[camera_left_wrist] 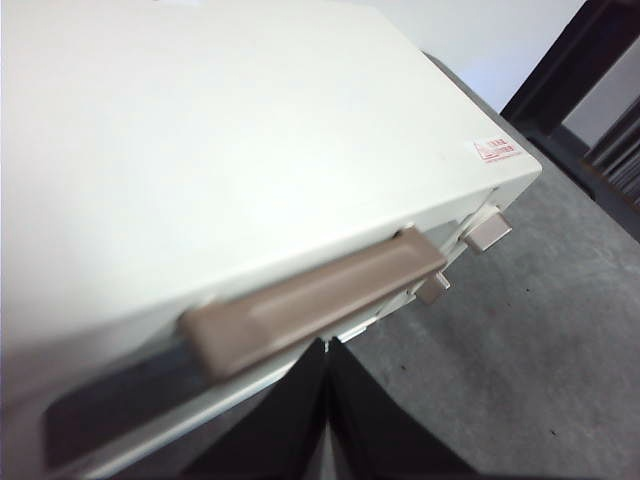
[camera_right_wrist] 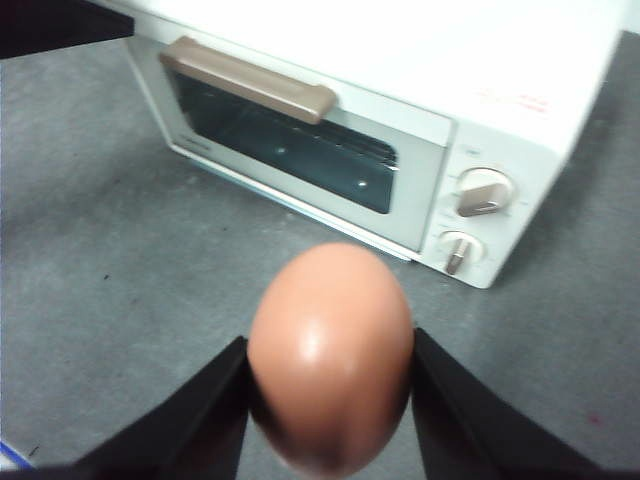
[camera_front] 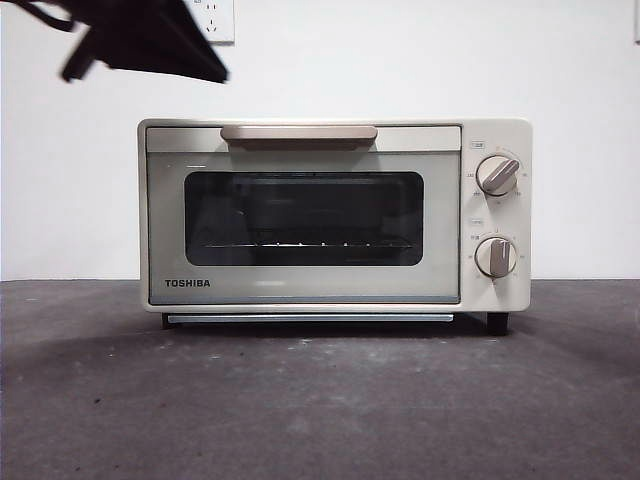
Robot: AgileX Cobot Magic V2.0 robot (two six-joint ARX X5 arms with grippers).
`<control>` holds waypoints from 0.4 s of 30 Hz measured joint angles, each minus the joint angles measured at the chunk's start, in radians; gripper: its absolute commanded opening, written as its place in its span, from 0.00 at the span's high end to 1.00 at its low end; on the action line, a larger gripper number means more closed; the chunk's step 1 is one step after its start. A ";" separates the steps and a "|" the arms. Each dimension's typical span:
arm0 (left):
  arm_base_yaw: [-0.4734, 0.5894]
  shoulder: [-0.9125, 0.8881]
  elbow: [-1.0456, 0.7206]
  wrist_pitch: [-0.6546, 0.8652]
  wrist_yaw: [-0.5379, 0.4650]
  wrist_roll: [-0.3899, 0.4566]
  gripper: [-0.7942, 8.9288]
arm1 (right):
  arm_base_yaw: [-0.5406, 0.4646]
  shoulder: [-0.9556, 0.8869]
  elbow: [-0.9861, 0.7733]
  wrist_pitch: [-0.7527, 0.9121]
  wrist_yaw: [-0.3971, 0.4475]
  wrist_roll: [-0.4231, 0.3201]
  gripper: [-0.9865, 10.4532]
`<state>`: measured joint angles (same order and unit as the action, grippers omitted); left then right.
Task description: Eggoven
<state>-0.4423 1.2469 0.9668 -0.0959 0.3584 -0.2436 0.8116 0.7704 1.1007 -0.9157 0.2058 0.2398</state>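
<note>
Right end effector grasping egg, oven ahead, door closed; left end effector clenched above handle. Next: likely opening door.

I see a dark grey mottled tabletop running back to a plain white wall. A white wall socket sits high on that wall, above the tabletop.

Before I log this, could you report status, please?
Right gripper holds egg. Left gripper shut, above oven handle. Oven door closed.
</note>
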 measured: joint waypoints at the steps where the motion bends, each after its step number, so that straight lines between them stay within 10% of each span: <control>1: -0.008 0.019 0.014 0.001 -0.010 0.006 0.91 | 0.000 -0.008 0.000 -0.003 0.002 0.000 0.91; 12: -0.089 0.214 0.132 0.009 -0.122 0.077 0.91 | 0.000 -0.083 0.000 -0.020 0.007 0.000 0.91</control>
<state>-0.5308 1.4612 1.0988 -0.0868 0.2359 -0.1665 0.8116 0.6872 1.1007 -0.9356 0.2131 0.2401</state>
